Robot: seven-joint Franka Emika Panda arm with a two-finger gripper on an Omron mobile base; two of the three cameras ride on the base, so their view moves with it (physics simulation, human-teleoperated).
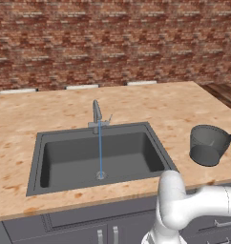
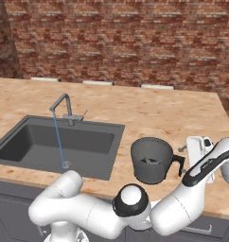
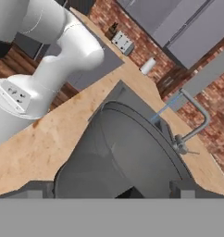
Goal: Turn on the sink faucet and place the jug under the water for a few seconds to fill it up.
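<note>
The sink faucet (image 1: 96,114) (image 2: 63,106) stands behind the sink (image 1: 60,157) (image 2: 95,146), and the water (image 1: 100,150) (image 2: 58,139) falls from it as a thin blue stream onto the drain. The jug (image 1: 208,144) (image 2: 151,159) stands upright on the counter to the right of the sink, its black handle pointing right. My gripper (image 2: 183,160) (image 3: 109,192) is at that handle, open. In the hand view its fingertips (image 3: 37,190) stand wide apart, with the jug (image 3: 118,157) close in front and the handle between them. The faucet (image 3: 195,125) shows beyond the jug.
The wood-patterned counter (image 1: 50,114) (image 2: 149,111) runs back to a brick wall with the tops of several white stools showing at the counter's back edge. Its right edge (image 1: 217,95) lies just beyond the jug. My arm's elbow (image 2: 130,201) hangs in front of the counter's front edge.
</note>
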